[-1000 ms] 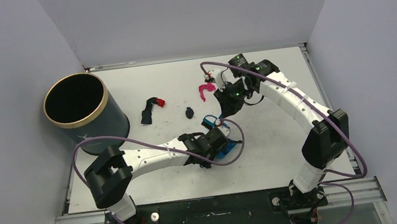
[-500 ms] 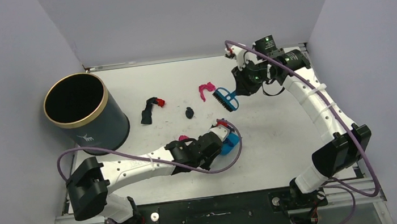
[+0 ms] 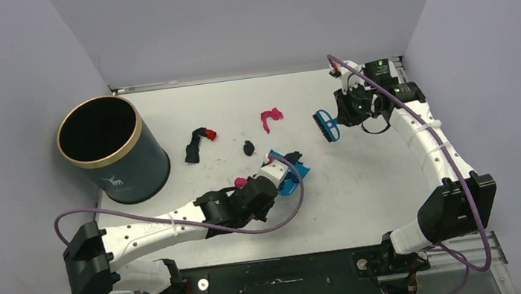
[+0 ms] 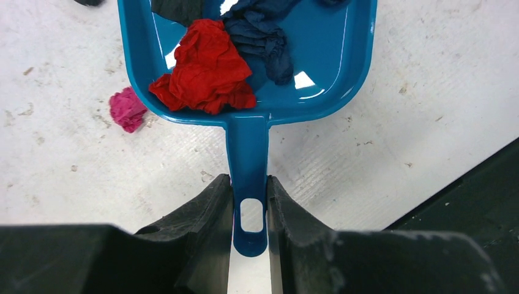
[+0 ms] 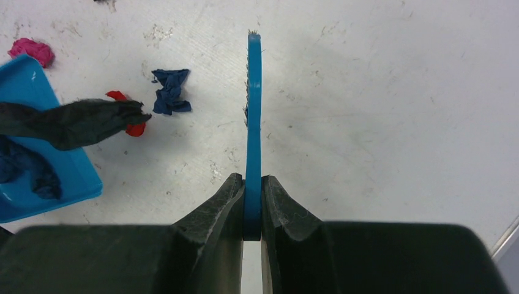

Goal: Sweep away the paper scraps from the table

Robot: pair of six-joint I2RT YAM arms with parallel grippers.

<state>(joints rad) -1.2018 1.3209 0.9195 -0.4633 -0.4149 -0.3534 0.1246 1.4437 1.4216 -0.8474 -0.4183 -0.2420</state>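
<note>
My left gripper (image 3: 277,181) (image 4: 250,197) is shut on the handle of the blue dustpan (image 3: 291,175) (image 4: 248,131), which is held above the table (image 3: 367,186). In the pan lie a red scrap (image 4: 205,67) and a dark blue scrap (image 4: 260,33). A small pink scrap (image 4: 127,109) (image 3: 241,182) lies just outside it. My right gripper (image 3: 340,114) (image 5: 253,187) is shut on the blue brush (image 3: 324,125) (image 5: 254,104), held right of a pink scrap (image 3: 269,118). A dark scrap (image 3: 248,147) (image 5: 170,92) and a black scrap with a red bit (image 3: 194,145) lie mid-table.
A dark round bin (image 3: 133,170) with a gold rim stands at the far left. In the right wrist view a long black scrap (image 5: 73,119) lies over the dustpan's edge (image 5: 37,174), a red bit (image 5: 130,127) at its tip. Grey walls close in three sides.
My right gripper has carried the brush to the right, away from the pink scrap and the dustpan. My left arm has lifted the dustpan.
</note>
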